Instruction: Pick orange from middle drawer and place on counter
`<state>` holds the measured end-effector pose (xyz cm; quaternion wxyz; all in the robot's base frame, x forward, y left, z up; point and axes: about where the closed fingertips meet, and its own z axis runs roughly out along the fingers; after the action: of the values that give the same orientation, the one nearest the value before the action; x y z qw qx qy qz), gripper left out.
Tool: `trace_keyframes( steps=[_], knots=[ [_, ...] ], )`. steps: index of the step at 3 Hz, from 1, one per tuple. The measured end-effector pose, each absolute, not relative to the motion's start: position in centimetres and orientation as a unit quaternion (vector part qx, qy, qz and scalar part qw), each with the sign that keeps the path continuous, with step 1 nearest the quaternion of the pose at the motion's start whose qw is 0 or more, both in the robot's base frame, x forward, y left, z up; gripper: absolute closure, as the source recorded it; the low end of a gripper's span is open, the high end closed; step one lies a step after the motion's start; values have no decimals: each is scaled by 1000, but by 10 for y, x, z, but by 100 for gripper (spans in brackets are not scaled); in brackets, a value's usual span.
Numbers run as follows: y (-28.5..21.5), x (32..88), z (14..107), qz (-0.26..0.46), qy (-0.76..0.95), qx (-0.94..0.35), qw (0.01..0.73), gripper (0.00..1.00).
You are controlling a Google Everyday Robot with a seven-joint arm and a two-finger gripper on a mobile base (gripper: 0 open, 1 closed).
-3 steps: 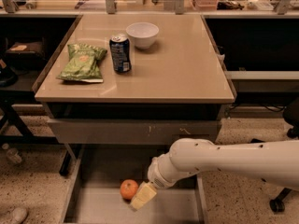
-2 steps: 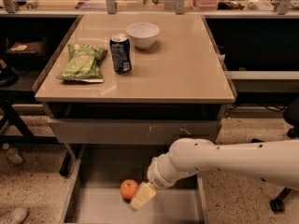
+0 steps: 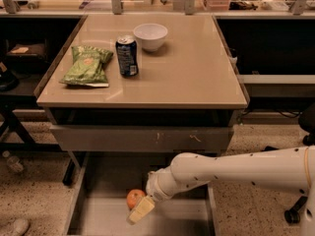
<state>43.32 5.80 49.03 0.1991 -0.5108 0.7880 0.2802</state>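
Observation:
The orange (image 3: 134,198) lies on the flat grey floor of the open middle drawer (image 3: 103,215), left of centre. My white arm reaches in from the right. My gripper (image 3: 141,209) is down inside the drawer, right beside the orange, with a pale yellow finger (image 3: 142,210) against its lower right side. The beige counter (image 3: 187,68) lies above the drawer.
On the counter stand a blue soda can (image 3: 127,56), a white bowl (image 3: 150,36) and a green chip bag (image 3: 87,65). A grey scratched drawer front (image 3: 142,139) sits just above the open drawer. Dark shelving flanks both sides; speckled floor lies below.

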Motion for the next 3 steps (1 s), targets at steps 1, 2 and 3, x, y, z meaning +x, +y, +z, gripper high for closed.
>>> trace_keyframes(
  steps=[1,2,3],
  knots=[
    [81,442,467,298,772,-517,219,0],
    [81,441,467,298,772,-517,219,0],
    [74,451,445,298,777,-505,227,0]
  ],
)
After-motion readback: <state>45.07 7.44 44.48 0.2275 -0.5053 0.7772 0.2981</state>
